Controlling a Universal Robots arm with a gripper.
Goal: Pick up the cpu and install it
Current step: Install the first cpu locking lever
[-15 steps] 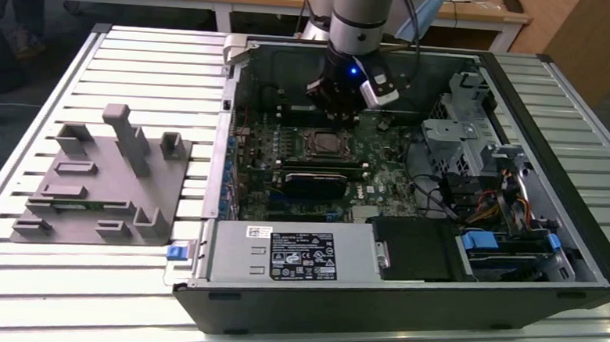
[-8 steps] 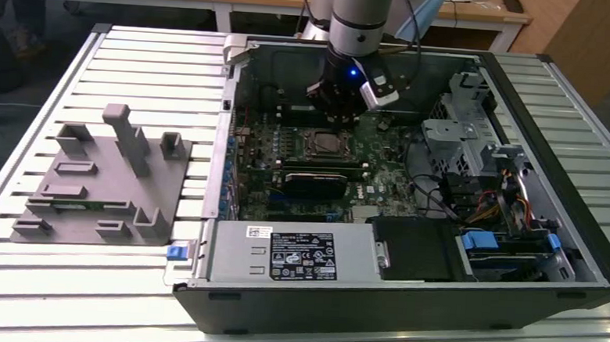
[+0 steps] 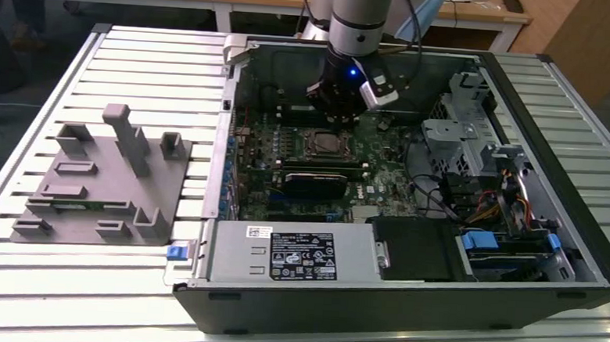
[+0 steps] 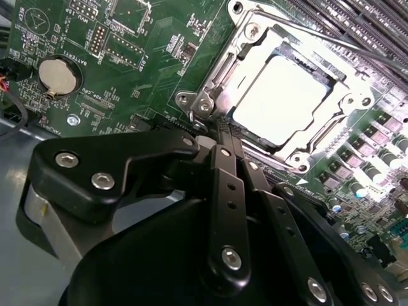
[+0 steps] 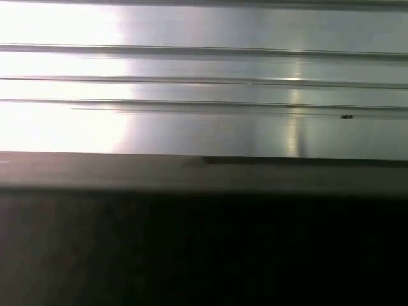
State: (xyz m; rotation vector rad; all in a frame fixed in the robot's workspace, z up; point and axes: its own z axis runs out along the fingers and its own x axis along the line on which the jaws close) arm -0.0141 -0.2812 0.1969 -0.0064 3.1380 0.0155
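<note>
My fingers [image 4: 224,137] are pressed together with nothing between them, as the second wrist view shows. Their tips sit at the edge of the silver socket frame [image 4: 210,95] on the green board [image 4: 146,57]. Just past them lies the cpu [image 4: 284,95], flat in that frame, shiny side up. It is square, with no long side. In the exterior view my gripper [image 3: 334,114] hangs inside the open computer case [image 3: 555,176], just behind the socket.

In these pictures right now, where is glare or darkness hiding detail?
In the second wrist view, strong glare whitens the cpu in its socket, so its top shows no detail, and the tool's dark links fill the foreground. In the first wrist view, bright reflections streak the ribbed metal surface and the lower half is near black. The exterior view is evenly lit.
</note>
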